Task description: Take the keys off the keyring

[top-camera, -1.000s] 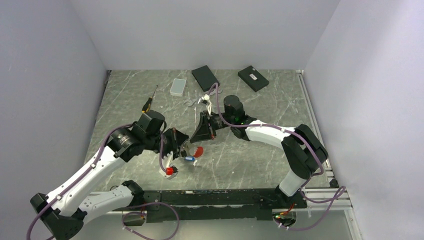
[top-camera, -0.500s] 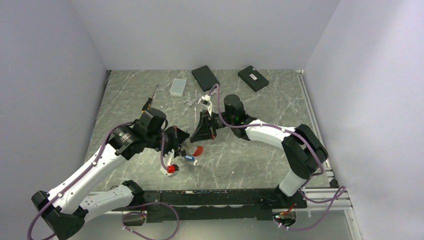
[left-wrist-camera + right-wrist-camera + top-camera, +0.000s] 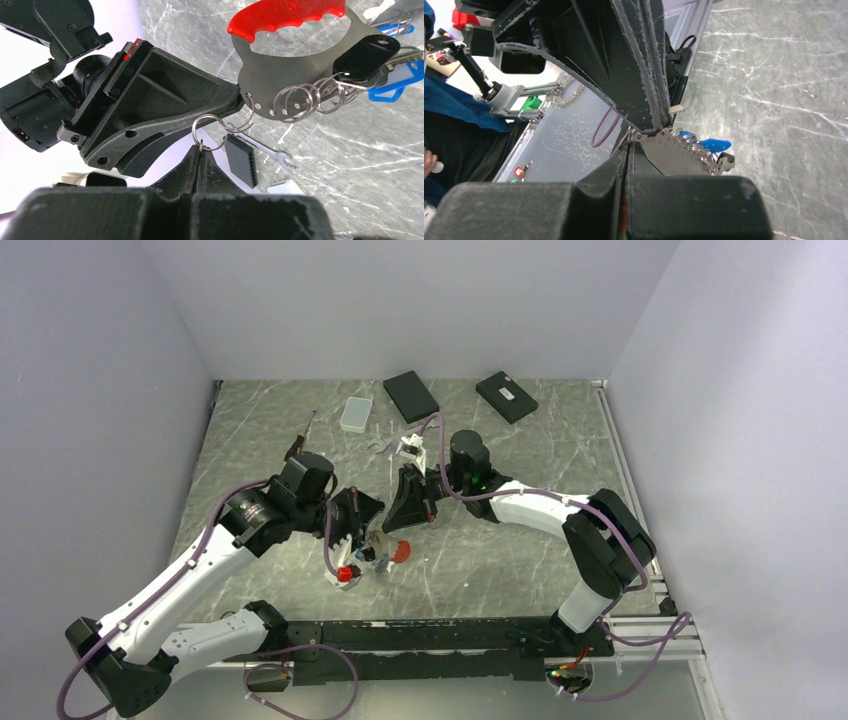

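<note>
The keyring is a grey metal plate [image 3: 280, 75] with a red curved grip [image 3: 287, 15] and several thin split rings along its edge. Keys with blue heads [image 3: 395, 87] and one black-headed key [image 3: 365, 52] hang from those rings. My left gripper [image 3: 201, 150] is shut on one small split ring [image 3: 210, 132] at the plate's corner. My right gripper [image 3: 629, 147] is shut on the plate's [image 3: 669, 157] corner, with a blue key [image 3: 716, 145] beyond it. In the top view the two grippers [image 3: 372, 540] [image 3: 395, 520] meet at the plate's edge, held above the table.
A silver wrench [image 3: 265, 150] and a white box [image 3: 356, 414] lie behind. Two black boxes [image 3: 411, 395] [image 3: 506, 396] sit at the back edge. A screwdriver [image 3: 298, 443] lies at the left. My left arm's red knob [image 3: 346, 573] hangs near the keyring.
My left gripper has barely moved, still pinching a split ring. The right arm has shifted only slightly with the keyring.
</note>
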Available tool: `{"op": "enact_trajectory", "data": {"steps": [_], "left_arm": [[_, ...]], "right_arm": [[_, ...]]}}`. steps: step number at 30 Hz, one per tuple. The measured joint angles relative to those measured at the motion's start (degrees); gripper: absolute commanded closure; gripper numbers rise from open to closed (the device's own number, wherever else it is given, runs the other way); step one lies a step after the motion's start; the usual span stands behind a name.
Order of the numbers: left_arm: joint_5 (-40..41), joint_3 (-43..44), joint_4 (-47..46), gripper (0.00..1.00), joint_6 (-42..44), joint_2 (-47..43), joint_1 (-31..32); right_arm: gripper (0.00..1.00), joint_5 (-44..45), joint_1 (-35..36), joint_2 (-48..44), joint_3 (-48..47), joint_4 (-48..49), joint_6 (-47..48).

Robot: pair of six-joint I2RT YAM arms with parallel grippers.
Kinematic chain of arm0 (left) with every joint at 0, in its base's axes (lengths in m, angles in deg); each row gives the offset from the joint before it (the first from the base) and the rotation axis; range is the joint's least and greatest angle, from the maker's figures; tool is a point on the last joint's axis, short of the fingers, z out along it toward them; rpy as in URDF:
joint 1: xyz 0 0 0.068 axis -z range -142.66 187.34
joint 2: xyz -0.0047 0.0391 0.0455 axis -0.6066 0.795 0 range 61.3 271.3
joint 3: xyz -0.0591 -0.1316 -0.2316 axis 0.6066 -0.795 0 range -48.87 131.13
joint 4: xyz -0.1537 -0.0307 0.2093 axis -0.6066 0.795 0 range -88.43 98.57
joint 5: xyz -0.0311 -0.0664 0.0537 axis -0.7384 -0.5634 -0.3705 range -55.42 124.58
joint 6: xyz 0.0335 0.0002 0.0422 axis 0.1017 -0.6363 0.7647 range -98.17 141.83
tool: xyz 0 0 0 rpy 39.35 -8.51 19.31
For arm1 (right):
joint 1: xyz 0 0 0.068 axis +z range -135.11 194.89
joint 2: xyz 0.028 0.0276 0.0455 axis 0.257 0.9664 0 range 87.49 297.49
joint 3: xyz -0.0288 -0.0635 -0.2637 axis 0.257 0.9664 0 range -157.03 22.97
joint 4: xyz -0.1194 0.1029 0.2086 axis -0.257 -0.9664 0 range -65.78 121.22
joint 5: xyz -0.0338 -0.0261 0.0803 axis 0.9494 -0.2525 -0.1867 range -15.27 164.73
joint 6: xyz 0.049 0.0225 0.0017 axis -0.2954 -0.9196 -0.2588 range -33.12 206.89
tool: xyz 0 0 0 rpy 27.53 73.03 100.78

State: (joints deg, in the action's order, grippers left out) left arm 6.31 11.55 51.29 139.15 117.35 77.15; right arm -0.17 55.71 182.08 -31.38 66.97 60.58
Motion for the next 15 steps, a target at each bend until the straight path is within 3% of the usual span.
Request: {"op": "enact_trajectory", "data": {"steps": [11,12,15], "left_arm": [[-2.6,-0.3,-2.8,1.00,-0.1,-0.1,0.0],[-2.6,-0.3,-2.8,1.00,-0.1,-0.1,0.0],[-2.6,-0.3,-2.6,1.00,-0.1,-0.2,0.0]], "right_arm": [[1.00,-1.8,0.0,0.0,1.2,10.6,-6.1],[0.98,-1.8,0.0,0.0,1.2,10.3,-5.8],[0.77,-1.7,-0.2,0.0,1.2,8.0,-3.9]]}}
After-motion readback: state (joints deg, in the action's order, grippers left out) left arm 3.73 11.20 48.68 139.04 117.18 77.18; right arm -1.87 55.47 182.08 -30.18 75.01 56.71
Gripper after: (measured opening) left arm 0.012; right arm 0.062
